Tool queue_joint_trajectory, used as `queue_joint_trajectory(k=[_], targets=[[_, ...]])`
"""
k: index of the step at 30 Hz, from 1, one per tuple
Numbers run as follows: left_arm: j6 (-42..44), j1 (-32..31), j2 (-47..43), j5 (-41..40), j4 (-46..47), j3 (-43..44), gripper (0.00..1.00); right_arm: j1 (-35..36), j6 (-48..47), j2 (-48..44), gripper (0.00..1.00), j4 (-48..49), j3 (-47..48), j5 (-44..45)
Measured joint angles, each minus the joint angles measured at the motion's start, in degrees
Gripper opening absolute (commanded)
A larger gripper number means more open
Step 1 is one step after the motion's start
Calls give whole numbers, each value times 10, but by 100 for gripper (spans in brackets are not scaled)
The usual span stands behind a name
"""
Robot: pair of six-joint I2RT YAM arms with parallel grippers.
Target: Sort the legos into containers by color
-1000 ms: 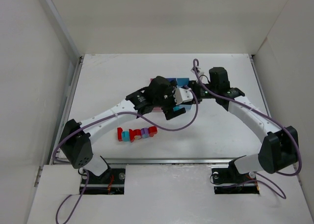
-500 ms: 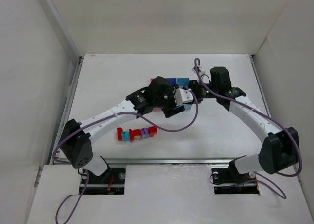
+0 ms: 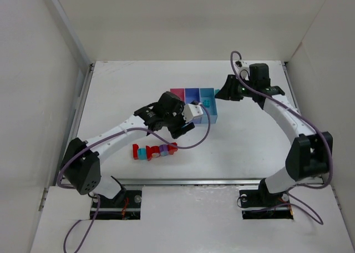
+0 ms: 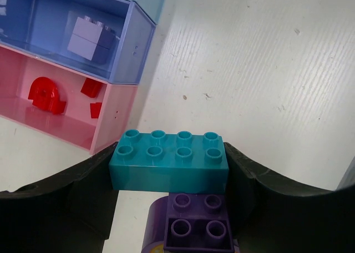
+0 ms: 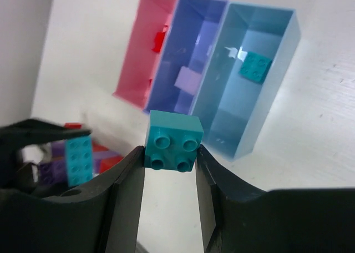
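Three joined bins stand mid-table: pink [image 3: 177,91], purple-blue [image 3: 192,90] and light blue [image 3: 209,120]. My left gripper [image 3: 185,127] sits just near-left of them. It is shut on a teal 2x4 brick [image 4: 169,161] with a purple brick [image 4: 197,225] stuck beneath it. My right gripper [image 3: 223,92] hovers right of the bins, shut on a teal 2x2 brick [image 5: 173,140]. The pink bin [image 4: 119,117] holds red pieces [image 4: 47,95]. The purple-blue bin [image 4: 140,47] holds a lilac brick [image 4: 91,36]. The light blue bin [image 5: 266,103] holds a teal brick [image 5: 255,67].
A cluster of red, purple and teal legos [image 3: 154,151] lies on the table near the front edge, below the left arm. White walls enclose the table on the left, back and right. Purple cables loop off both wrists.
The two grippers were close together over the bins. They have drawn apart: the right moved up and right with the small teal brick, the left moved down-left, uncovering the bins.
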Motion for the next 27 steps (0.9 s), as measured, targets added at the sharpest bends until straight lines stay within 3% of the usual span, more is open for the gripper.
queue_joint_trajectory(k=[3, 6, 9, 11, 16, 18, 19, 23, 27], targets=[[-3, 0, -5, 0, 1, 0, 0, 11, -11, 69, 0, -8, 46, 35], [-6, 0, -7, 0, 1, 0, 0, 16, -17, 120, 10, -17, 70, 60], [-9, 0, -7, 0, 1, 0, 0, 18, -25, 149, 31, -36, 88, 73], [-11, 0, -7, 0, 1, 0, 0, 21, -30, 161, 52, -45, 103, 76], [-15, 0, -7, 0, 2, 0, 0, 41, -44, 171, 71, -52, 129, 73], [-16, 0, -7, 0, 2, 0, 0, 49, -50, 171, 89, -57, 136, 73], [-16, 0, -7, 0, 3, 0, 0, 52, -52, 171, 93, -59, 138, 73], [-16, 0, -7, 0, 5, 4, 0, 57, -66, 168, 94, -71, 141, 61], [-12, 0, -8, 3, 15, 9, 0, 55, -88, 105, 98, -56, 89, -20]])
